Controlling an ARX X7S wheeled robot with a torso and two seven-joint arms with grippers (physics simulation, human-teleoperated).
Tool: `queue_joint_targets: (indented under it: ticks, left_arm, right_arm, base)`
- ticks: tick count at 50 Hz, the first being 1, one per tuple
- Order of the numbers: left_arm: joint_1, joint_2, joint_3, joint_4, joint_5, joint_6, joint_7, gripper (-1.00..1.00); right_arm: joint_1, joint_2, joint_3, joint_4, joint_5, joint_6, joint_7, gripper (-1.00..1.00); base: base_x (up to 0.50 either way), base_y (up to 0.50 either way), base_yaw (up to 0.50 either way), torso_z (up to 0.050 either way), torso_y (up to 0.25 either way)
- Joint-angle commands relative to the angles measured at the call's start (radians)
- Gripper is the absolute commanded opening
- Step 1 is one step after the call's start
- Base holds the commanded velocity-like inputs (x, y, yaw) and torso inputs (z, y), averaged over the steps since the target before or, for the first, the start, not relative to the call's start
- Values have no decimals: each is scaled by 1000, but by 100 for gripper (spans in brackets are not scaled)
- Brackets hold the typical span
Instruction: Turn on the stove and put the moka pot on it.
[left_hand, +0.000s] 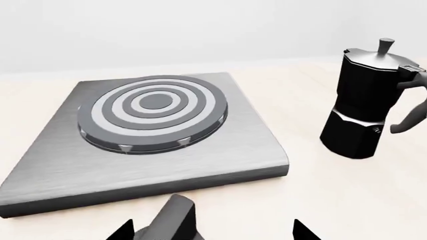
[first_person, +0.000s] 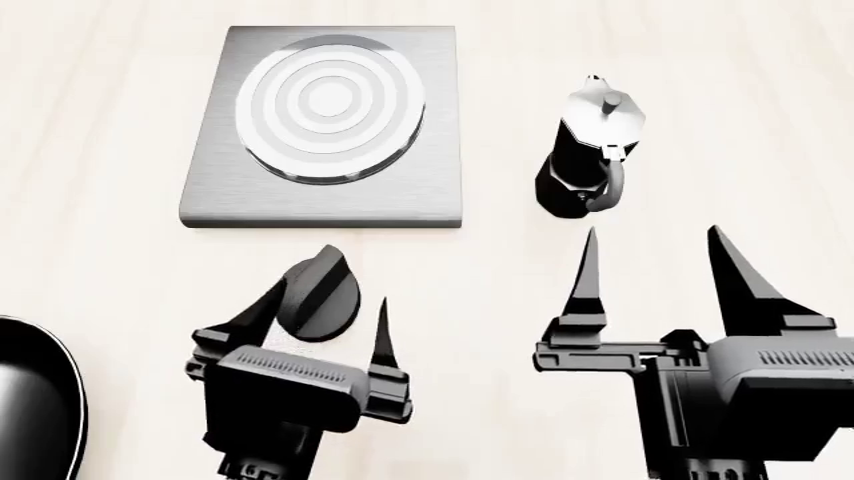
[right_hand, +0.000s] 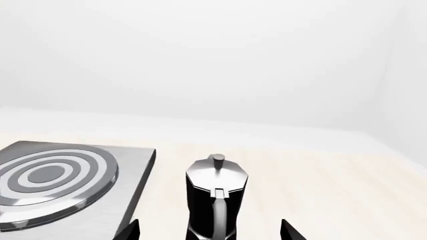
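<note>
Left gripper (first_person: 320, 300) (fingers spread wide) sits around the knob (first_person: 320, 293), so I use this arm; right gripper (first_person: 654, 265), also open, faces the moka pot (first_person: 589, 150).

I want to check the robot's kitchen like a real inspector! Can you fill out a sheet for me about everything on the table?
Surface: pale wooden tabletop, bare parts look clean.
Job's things: flat square grey metal stove with ring burner; round black ridged knob in front of it; black-and-silver faceted moka pot upright beside the stove, not on it.
Clutter: black frying pan at the near left edge.
Grippers: left gripper open around the knob; right gripper open, empty, short of the pot.
Cables: nothing seen.
Surroundings: plain white backdrop.
</note>
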Motion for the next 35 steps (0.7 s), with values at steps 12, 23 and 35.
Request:
queue_joint_targets:
  ticks: [12,23,35]
  left_arm:
    - [57,-44,-60,39,-19,37,-21,100]
    - [54,-49,-58,64,-23,17,-33,100]
    - [51,-51,-57,58,-29,19,-33,100]
  right_arm:
    - [141,17,66,189,32,-63,-56,100]
    - [235,8,50,391,50,-130,-136,100]
    - [306,-19,36,552,47,-178,-169,100]
  base:
    - [0,0,0,0,0]
    - [0,0,0,0,0]
    - [0,0,0,0,0]
